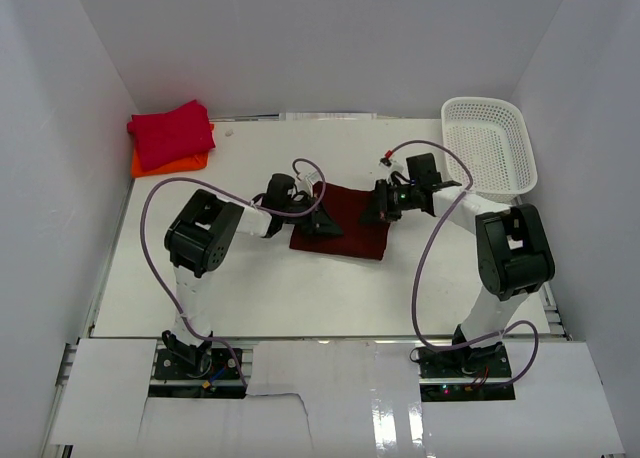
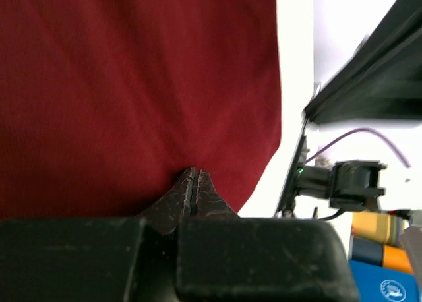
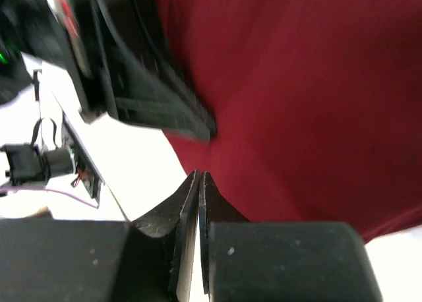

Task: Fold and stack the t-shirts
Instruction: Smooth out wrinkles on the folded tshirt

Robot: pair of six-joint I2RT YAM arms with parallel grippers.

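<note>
**Both grippers closed over the middle of the maroon shirt**

From above, we see the maroon t-shirt (image 1: pixel 340 228) lying as a folded rectangle on the table (image 1: pixel 250 288). The left gripper (image 1: pixel 320 221) reaches in over its middle from the left and the right gripper (image 1: pixel 377 212) from the right, so the cloth spans the gap between the two sets of fingertips. The crimson t-shirt (image 1: pixel 170 130) lies folded on the orange t-shirt (image 1: pixel 172 162), well beyond and to the left of the left fingers. The white mesh basket (image 1: pixel 490 143) stands beyond and to the right of the right fingers.

In the left wrist view, the left gripper (image 2: pixel 193 182) has its fingers pressed together, with only a thin slit between them. Maroon cloth fills the space ahead of the tips and to their left, and its edge runs just to their right. We cannot tell whether any cloth is pinched.

In the right wrist view, the right gripper (image 3: pixel 199 183) is likewise closed, its tips seen against the shirt's edge. The cloth lies ahead and to the right, bare table to the left. The other arm's black gripper is close ahead of the tips.

We judge two risks. The grippers are close to each other, so a small inward move could knock them together. Closed fingers sliding over soft cloth could also drag the fold open or bunch it, and it would then stack badly on the crimson shirt.
</note>
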